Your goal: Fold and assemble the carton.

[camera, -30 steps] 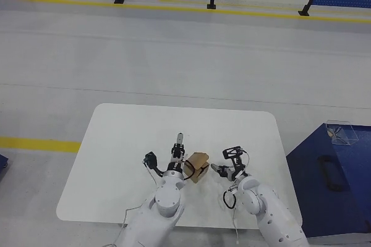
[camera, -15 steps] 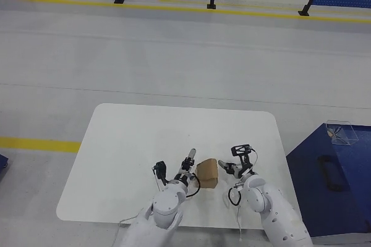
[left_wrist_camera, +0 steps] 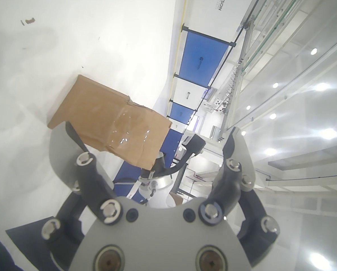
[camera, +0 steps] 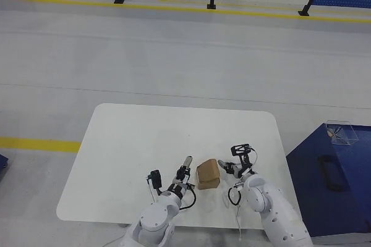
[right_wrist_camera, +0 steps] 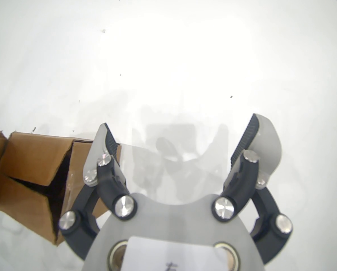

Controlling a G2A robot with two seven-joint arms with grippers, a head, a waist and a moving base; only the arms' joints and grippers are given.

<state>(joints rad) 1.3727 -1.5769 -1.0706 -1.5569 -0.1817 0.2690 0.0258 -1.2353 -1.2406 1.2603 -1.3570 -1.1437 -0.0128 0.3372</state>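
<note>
Carton [camera: 208, 174]: small brown cardboard box, lying on the white table [camera: 130, 136] near its front edge, between the two grippers.

Left gripper [left_wrist_camera: 151, 131]: fingers spread wide, nothing held. It sits just beside the carton's closed end, which has clear tape over the seam. One finger overlaps the box edge in the left wrist view; contact can't be confirmed.

Right gripper [right_wrist_camera: 179, 122]: fingers also spread, empty, just beside the opposite end. The flaps there are only part folded, with a dark gap betw. them.

Handling, as judged:
- Light, thin board; panels fairly stiff but will give at creases and crush if pinched hard
- Likely to skid on the smooth top if pushed from one side only
- Taped patch prob. slick, so avoid it
- Best hold is a loose flap edge on the right end, w/ the left bracing the taped end

Assembly judged incomplete
</note>
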